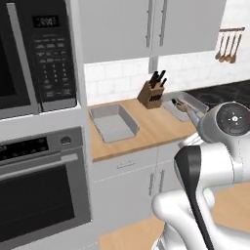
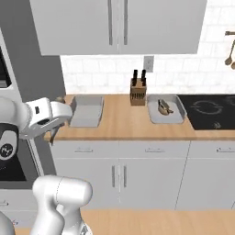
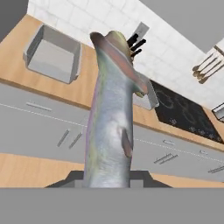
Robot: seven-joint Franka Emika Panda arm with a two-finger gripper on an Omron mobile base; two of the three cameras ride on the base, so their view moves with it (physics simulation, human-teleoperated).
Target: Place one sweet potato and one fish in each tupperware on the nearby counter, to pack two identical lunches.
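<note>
The end effector (image 3: 107,181) is clamped on a slender fish (image 3: 111,118), its silvery-grey skin smooth with an olive sheen, held out in front of the drawers below the tan wooden worktop (image 2: 124,124). The finger tips are hidden behind its body. Two shallow grey tupperware trays with flared rims sit on the worktop: the left one (image 2: 86,111) bare, the right one (image 2: 166,110) holding small brownish items too tiny to identify. A wooden knife block (image 2: 137,93) stands between them.

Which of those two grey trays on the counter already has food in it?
The tupperware right of the knife block, beside the stovetop: that tray holds something brownish. The other tray, left of the block, is bare.
</note>
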